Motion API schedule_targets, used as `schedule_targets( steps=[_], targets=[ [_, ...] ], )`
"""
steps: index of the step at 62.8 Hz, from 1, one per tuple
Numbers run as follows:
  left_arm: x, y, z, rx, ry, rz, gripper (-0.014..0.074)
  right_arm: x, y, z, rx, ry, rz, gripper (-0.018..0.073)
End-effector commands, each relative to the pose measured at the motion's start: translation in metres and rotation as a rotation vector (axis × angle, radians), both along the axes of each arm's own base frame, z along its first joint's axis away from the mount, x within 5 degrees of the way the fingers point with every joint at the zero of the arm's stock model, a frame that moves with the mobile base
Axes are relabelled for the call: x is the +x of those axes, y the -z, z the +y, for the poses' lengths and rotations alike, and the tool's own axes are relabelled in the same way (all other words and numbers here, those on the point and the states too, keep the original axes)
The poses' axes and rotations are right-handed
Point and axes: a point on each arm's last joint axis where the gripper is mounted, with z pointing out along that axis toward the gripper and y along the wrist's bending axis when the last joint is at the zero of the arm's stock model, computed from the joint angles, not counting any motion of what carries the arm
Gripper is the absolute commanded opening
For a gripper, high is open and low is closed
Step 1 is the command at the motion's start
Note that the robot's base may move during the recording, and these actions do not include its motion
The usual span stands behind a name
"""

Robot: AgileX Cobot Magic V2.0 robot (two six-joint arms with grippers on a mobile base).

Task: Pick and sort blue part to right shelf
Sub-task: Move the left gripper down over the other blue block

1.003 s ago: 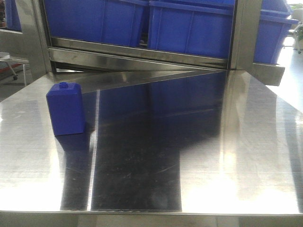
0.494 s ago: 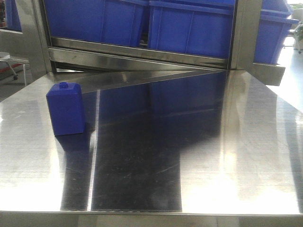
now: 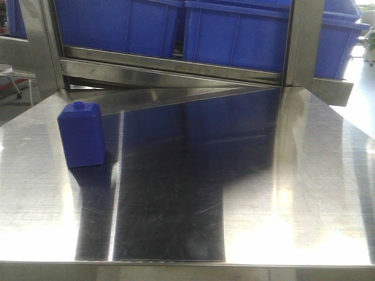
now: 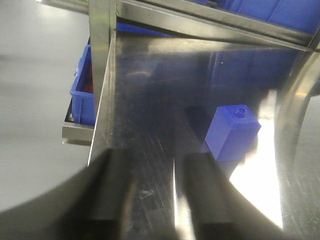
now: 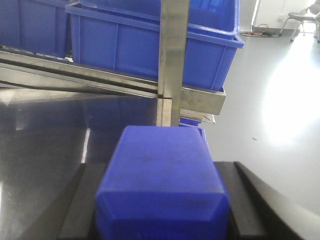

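Steel table (image 3: 263, 187) unchanged from earlier; short knobbed block (image 3: 82, 136) stays put at left. Left gripper (image 4: 156, 159) partly open, holding nothing. Right gripper (image 5: 159, 172) clamps blue part (image 5: 160, 150): smooth, boxy, bevelled near edge, cap probably hidden. Right shelf (image 5: 172, 60), blue bins (image 5: 125, 45) behind; pale glossy floor (image 5: 280, 100) beyond.

Blue block (image 3: 81, 136) on steel table (image 3: 263, 193)

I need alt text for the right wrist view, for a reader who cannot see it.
The right gripper holds the blue part between its black fingers. Ahead, the right shelf carries large blue bins on its steel frame.
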Motion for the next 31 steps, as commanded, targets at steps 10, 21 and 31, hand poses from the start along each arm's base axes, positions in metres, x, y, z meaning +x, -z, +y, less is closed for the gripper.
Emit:
schedule_targets(
  steps=[10, 21, 31],
  targets=[
    [0.026, -0.024, -0.002, -0.016, -0.008, -0.014, 0.0695, 0.000, -0.018, 0.000, -0.009, -0.003, -0.114, 0.0379],
    [0.050, -0.032, -0.004, 0.002, -0.005, 0.064, 0.0693, 0.000, -0.018, 0.000, -0.009, -0.003, -0.114, 0.0379],
    [0.077, -0.042, -0.008, -0.005, 0.006, 0.181, 0.0693, 0.000, -0.018, 0.000, -0.009, -0.003, -0.114, 0.0379]
  ],
)
